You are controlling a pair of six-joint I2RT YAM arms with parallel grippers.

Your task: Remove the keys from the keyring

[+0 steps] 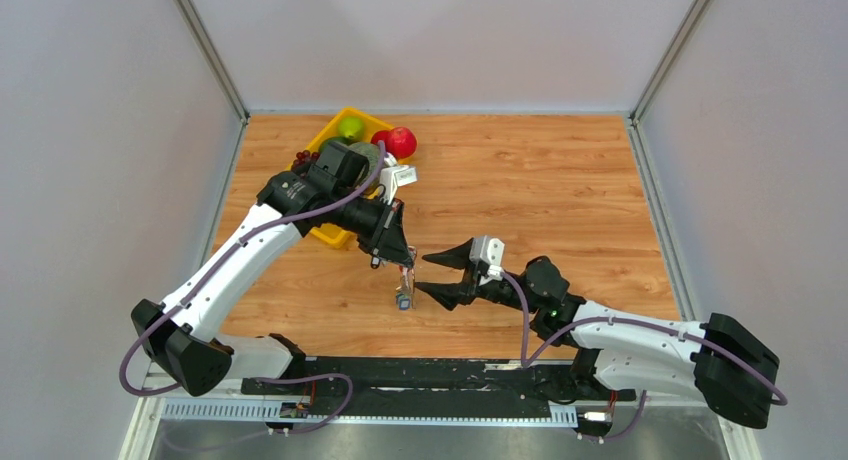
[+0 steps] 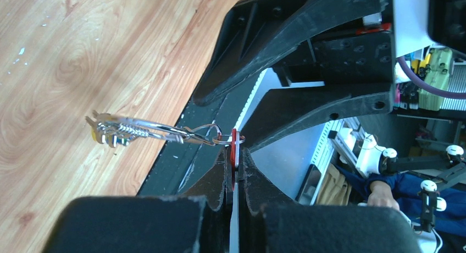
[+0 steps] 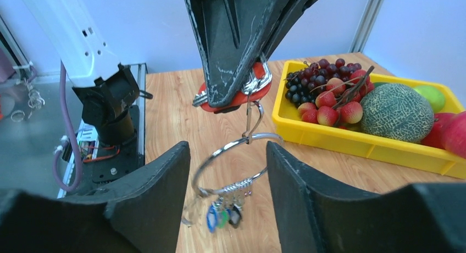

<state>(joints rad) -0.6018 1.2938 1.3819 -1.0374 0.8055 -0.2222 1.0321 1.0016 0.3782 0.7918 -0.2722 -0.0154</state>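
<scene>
The keyring [image 3: 225, 148], a thin silver wire ring, hangs above the wooden table from a small clip. That clip links it to a flat red tag [image 3: 242, 96]. My left gripper [image 2: 235, 154] is shut on this red tag [image 2: 234, 143] and points down over the table [image 1: 390, 258]. The keys [image 3: 222, 214], tiny with blue, green and grey tags, dangle in a bunch from the ring's lower side [image 1: 402, 300]. My right gripper [image 3: 228, 148] is open, with its fingertips just short of the ring and touching nothing [image 1: 422, 272].
A yellow tray [image 3: 340, 140] with grapes [image 3: 324, 82], a melon [image 3: 395, 110] and other fruit stands behind the left arm at the table's far left [image 1: 345, 115]. The arms' black base rail [image 1: 430, 375] runs along the near edge.
</scene>
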